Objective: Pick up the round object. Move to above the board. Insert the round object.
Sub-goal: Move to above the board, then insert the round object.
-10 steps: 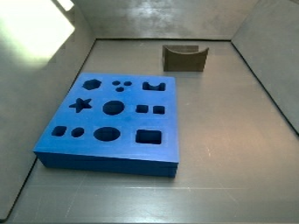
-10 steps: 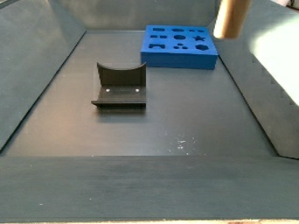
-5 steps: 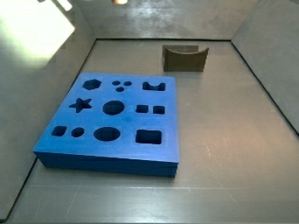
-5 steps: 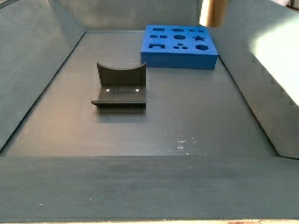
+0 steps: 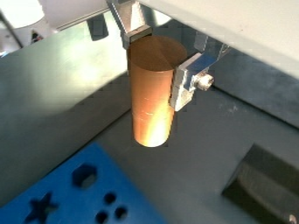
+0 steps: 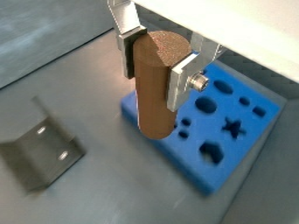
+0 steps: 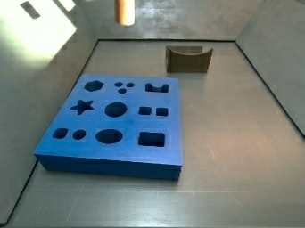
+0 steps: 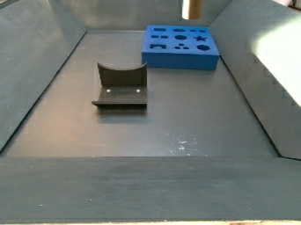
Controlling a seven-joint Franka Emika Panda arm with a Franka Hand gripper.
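My gripper is shut on the round object, a smooth orange-brown cylinder peg, and grips its upper end between both silver fingers. The peg hangs upright, high above the floor. It also shows in a wrist view, held in the gripper. The blue board with its dark cut-out holes lies flat below, and the peg's lower end shows near one of its corners. In both side views only the peg's lower end shows at the top edge, beyond the board. The gripper itself is out of both side views.
The dark fixture with a curved notch stands on the grey floor apart from the board, also seen in a side view and in both wrist views. Grey walls enclose the floor.
The held peg has moved sideways toward the board. It has come into view at the top of one side view and shifted left in the other.
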